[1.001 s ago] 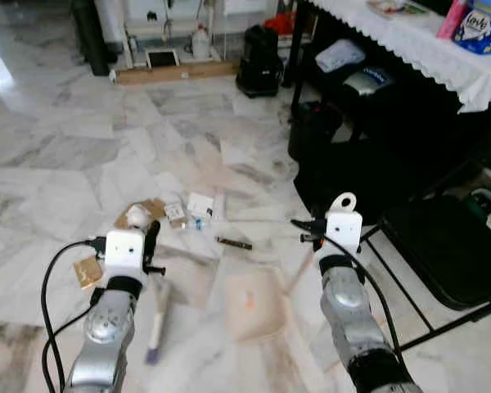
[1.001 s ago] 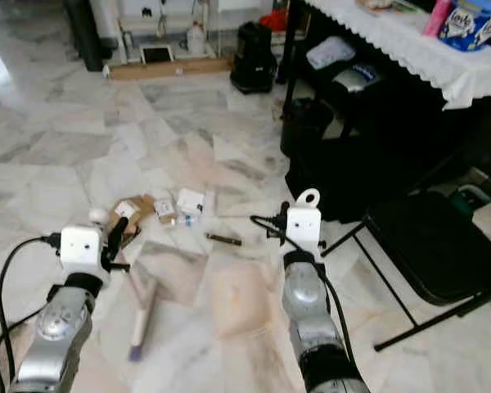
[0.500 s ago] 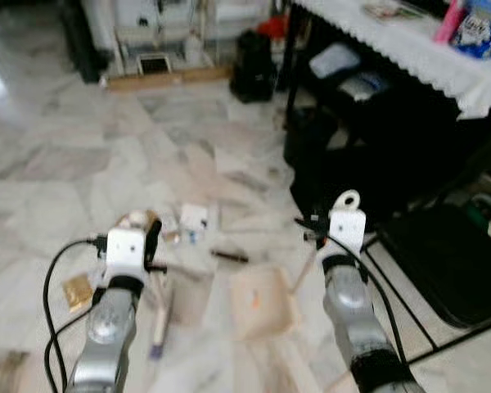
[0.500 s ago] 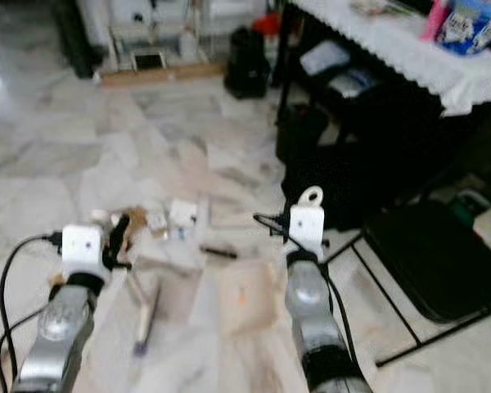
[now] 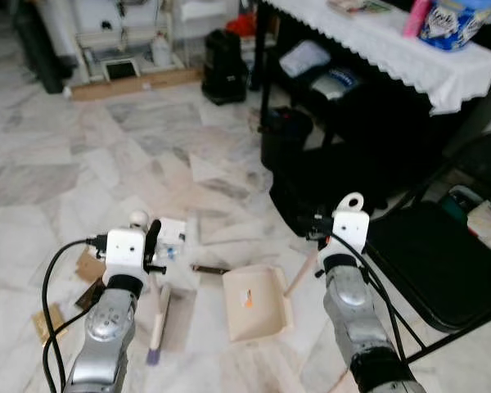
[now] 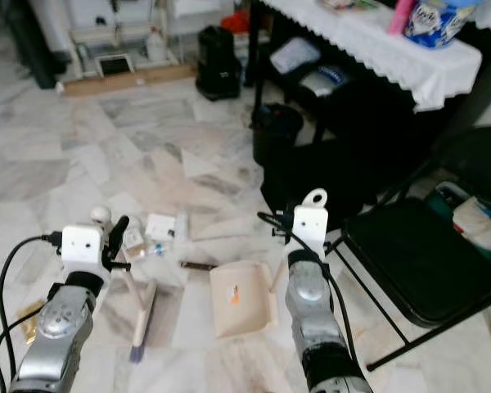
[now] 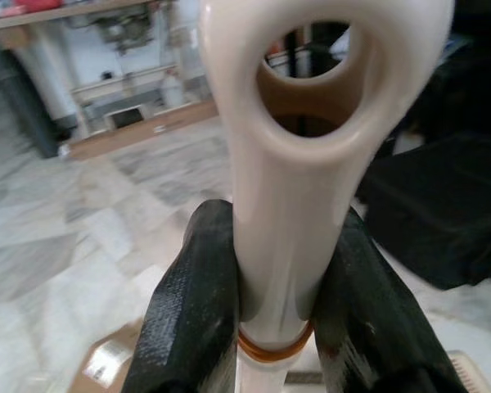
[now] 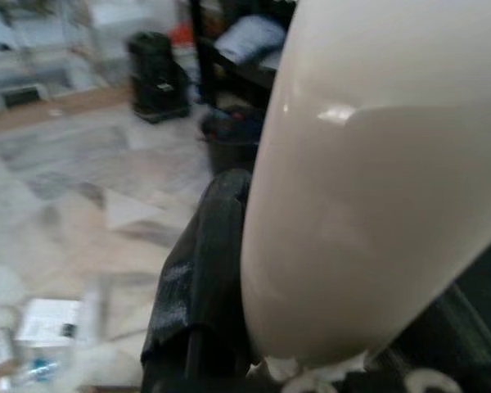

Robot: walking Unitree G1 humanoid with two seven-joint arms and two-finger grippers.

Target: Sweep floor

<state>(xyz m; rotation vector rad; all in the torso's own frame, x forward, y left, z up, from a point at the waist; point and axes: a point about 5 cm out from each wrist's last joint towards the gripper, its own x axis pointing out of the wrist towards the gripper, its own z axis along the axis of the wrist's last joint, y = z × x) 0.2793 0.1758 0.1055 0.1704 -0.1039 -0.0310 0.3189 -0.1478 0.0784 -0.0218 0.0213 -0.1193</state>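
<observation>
My left gripper (image 5: pixel 148 238) is shut on the cream handle (image 7: pixel 288 205) of a hand brush, whose head (image 5: pixel 158 315) rests on the marble floor. The handle has a hole at its end, and both black fingers (image 7: pixel 198 303) clamp it. My right gripper (image 5: pixel 314 230) is shut on the cream handle (image 5: pixel 301 271) of a dustpan (image 5: pixel 256 301), which lies flat on the floor between my arms. Litter lies just beyond the brush: a white card (image 5: pixel 171 231), a dark stick (image 5: pixel 210 268) and cardboard scraps (image 5: pixel 87 264).
A black folding chair (image 5: pixel 442 254) stands close on my right. Behind it is a table with a white lace cloth (image 5: pixel 368 33), with black bags (image 5: pixel 327 164) stacked under it. A black bin (image 5: pixel 223 65) and a wooden board (image 5: pixel 131 79) sit at the back.
The whole picture has shifted and sharpened, so the camera moved; the chair and table show more. Both grippers keep their hold, brush and dustpan still on the floor.
</observation>
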